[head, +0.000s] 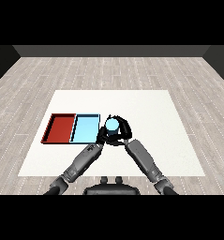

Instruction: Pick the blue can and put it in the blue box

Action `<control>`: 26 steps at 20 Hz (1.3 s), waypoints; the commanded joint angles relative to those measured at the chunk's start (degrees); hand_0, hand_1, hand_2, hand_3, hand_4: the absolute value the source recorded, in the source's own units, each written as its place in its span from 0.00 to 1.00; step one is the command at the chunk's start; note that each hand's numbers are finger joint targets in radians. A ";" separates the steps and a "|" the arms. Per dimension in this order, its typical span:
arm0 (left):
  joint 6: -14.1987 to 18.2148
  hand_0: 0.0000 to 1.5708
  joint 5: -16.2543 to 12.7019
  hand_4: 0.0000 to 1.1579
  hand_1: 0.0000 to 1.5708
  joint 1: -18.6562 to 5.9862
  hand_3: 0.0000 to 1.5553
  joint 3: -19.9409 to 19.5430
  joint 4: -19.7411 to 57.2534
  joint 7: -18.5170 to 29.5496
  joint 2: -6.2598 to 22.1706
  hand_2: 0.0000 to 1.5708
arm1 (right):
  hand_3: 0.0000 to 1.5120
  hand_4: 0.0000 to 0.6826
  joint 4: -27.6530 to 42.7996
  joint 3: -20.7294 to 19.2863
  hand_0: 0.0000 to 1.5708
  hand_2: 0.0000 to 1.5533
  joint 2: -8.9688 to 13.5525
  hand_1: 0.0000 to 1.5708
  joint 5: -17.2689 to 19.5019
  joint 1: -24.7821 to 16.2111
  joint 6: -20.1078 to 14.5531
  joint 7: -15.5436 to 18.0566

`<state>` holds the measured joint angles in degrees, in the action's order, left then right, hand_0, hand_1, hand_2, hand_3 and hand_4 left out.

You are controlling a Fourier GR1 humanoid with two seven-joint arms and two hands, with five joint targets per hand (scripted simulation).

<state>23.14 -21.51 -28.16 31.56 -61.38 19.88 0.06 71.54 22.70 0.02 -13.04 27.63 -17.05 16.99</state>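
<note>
**My right hand carries the blue can beside the blue tray**

My right hand (121, 131) is curled around the blue can (112, 124). Its black fingers and thumb wrap the can's sides, and the pale blue top shows upright between them. The can is in my grasp just beside the right edge of the light blue tray (85, 129), not yet over it. Whether it is lifted off the white table (155, 140) I cannot tell from this angle.

My left hand (101, 136) sits close against the can's left side, between the can and the tray's near right corner. I cannot tell whether its fingers are straight or curled, or whether they touch the can.

Moving outward, the light blue tray lies to the left of my hands, and the red tray (59, 127) lies touching it on its far left side.

To do this step well, I judge I should lift the can high enough to clear the tray's rim, carry it left until it is over the middle of the light blue tray, keep it upright, and pass it to my left hand first. I should stop short of the red tray.
</note>
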 commanded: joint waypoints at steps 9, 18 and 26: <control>1.19 0.00 -2.04 0.00 0.00 -1.57 0.00 1.36 -0.99 -0.25 -0.02 0.00 | 0.91 0.77 -2.14 1.95 0.93 0.94 0.00 0.93 -1.13 3.95 -1.79 -1.13; 8.08 0.00 -9.25 0.00 0.00 -7.49 0.00 8.44 6.55 1.43 0.02 0.00 | 0.90 0.73 2.68 6.61 0.92 0.93 0.03 0.92 -1.66 -0.13 -4.85 -0.03; 11.70 1.00 -4.50 0.98 1.00 -4.46 0.95 3.36 2.78 -2.68 1.50 1.00 | 0.91 0.78 4.12 5.43 0.91 0.94 0.64 0.91 -0.70 -0.96 -0.85 -2.54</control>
<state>32.05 -27.72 -31.89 37.43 -56.71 21.71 1.73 74.63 28.02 1.41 -13.77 28.54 -20.89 14.96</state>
